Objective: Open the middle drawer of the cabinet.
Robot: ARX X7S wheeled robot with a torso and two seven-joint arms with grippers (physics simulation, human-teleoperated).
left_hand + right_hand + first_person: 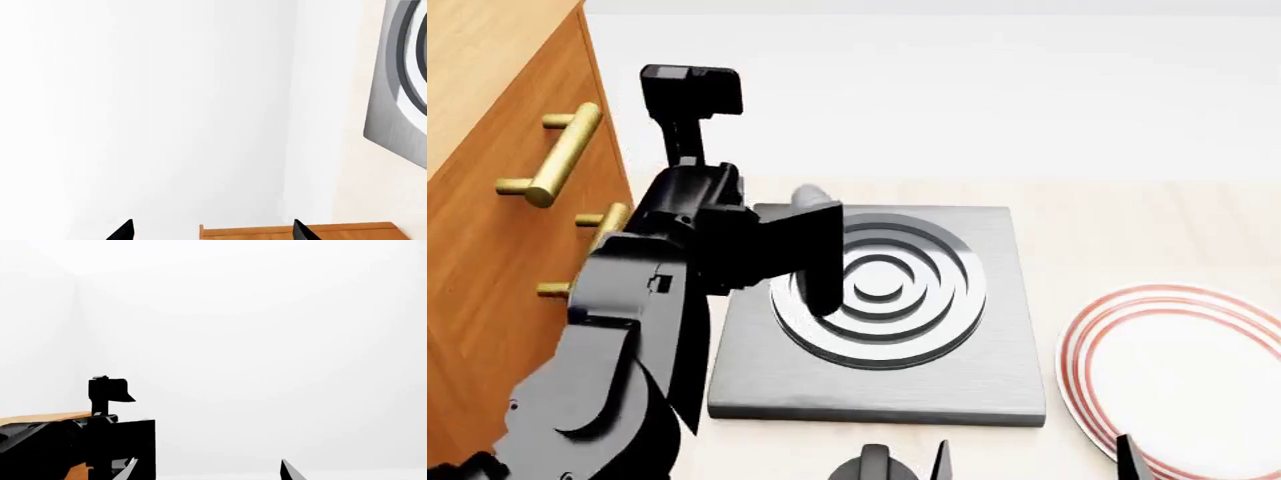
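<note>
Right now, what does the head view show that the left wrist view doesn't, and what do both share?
Only the head view shows the brass handles, including the middle drawer's, the left arm beside them, and the striped plate. The left wrist view shows the left gripper's open fingertips, aimed mostly at blank white wall. Both show the cabinet wood and the grey hotplate.

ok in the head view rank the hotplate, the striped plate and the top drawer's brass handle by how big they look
1. Hotplate: takes up the most of the picture.
2. Red-striped plate: smaller, though the frame's edge cuts it off, so its full extent is unseen.
3. Top drawer's brass handle: clearly smallest, even though it sits nearer the camera.
</note>
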